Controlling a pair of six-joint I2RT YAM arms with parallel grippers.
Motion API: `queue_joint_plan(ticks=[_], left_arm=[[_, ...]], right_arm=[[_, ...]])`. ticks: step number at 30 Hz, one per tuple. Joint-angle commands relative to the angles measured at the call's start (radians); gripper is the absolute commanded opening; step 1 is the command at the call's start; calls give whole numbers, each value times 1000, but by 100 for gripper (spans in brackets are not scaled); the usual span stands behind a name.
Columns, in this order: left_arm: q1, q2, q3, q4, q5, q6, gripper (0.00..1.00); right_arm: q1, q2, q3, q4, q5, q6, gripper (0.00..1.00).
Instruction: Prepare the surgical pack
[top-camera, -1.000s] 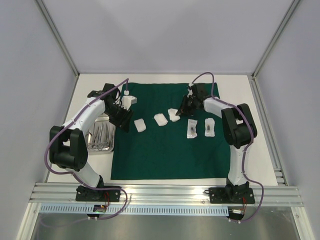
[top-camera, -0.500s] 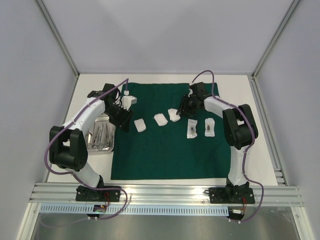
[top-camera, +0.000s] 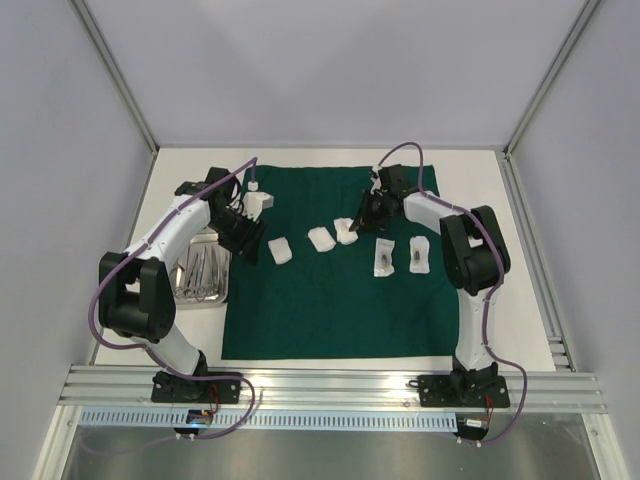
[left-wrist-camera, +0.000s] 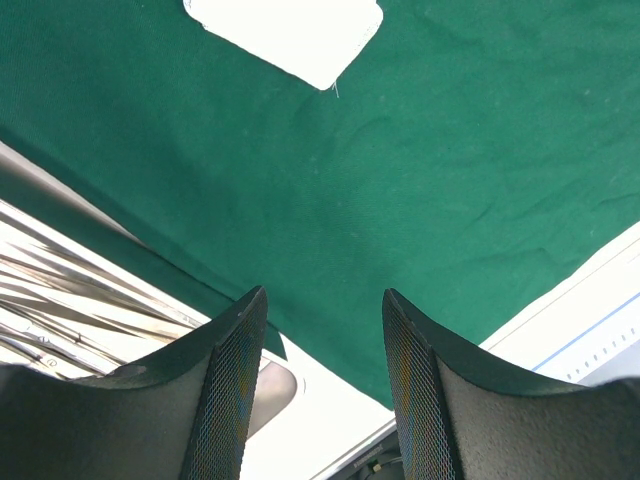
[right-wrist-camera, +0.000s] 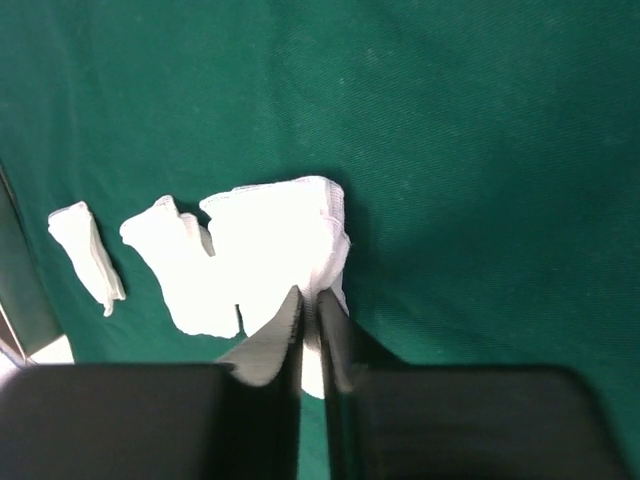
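Note:
The dark green drape (top-camera: 330, 310) lies flat in the middle of the table. Three white gauze pads lie in a row on it, the left one (top-camera: 280, 250), the middle one (top-camera: 322, 238) and the right one (top-camera: 347, 230). My right gripper (top-camera: 358, 225) is down at the right pad. In the right wrist view its jaws (right-wrist-camera: 310, 292) are shut on an edge of that gauze pad (right-wrist-camera: 270, 240). My left gripper (left-wrist-camera: 325, 295) is open and empty, hovering over the drape's left edge beside the steel tray (top-camera: 200, 299). Slim metal instruments (top-camera: 203, 272) lie in the tray.
Two more white pads (top-camera: 384, 257) (top-camera: 418, 254) lie right of the row, each with a dark item on it. A small white mount (top-camera: 262, 202) sits on my left gripper. Grey walls and an aluminium frame enclose the table.
The right gripper shifted slightly to the left at the right gauze pad. The left arm has not moved.

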Motion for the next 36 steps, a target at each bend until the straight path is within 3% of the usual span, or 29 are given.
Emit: queue_joint_plan(ticks=[1,12,19,28,32,36], left_arm=[[-5,-44,1,3,3,7,59],[-5,-44,1,3,3,8,59],[-5,-46,1,2,0,8,59],[-5,-46,0,2,1,10,59],[-5,-47,0,2,1,10,59],[-5,-46,1,2,1,10,58]], right_arm=[[5,-62,0,37,-37,19,4],[103,-262,-60,80,15,46,1],[174,-154,3,102,-20,79,1],[174,-33,31,48,27,71,0],[173,-18,54,11,58,34,12],[174,-48,65,-22,106,-1,34]])
